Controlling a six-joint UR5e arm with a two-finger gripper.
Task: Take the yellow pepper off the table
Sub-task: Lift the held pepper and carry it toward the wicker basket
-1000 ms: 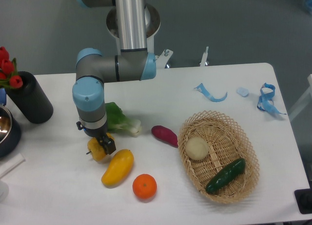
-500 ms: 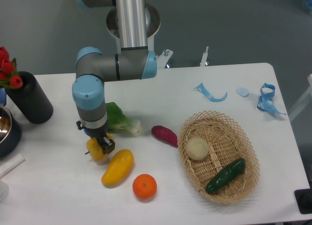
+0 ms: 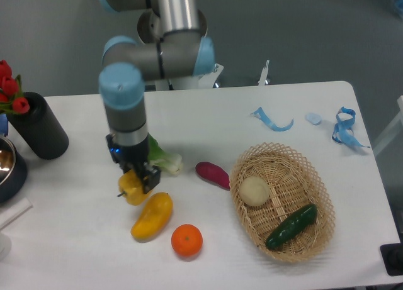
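Bright, even light; soft shadows; arm perhaps slightly blurred

The table [image 3: 264, 101] looks smooth, matt white. The basket [image 3: 318, 195] is rough woven wicker; inside it the cucumber [image 3: 291, 226] is glossy. The pepper [image 3: 132, 188] looks waxy, the arm's tube [image 3: 175, 7] brushed metal, the vase [image 3: 39, 126] matt black.

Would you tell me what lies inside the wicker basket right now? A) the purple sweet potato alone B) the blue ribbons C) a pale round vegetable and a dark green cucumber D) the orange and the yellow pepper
C: the basket holds a pale round vegetable and a dark green cucumber, nothing else.
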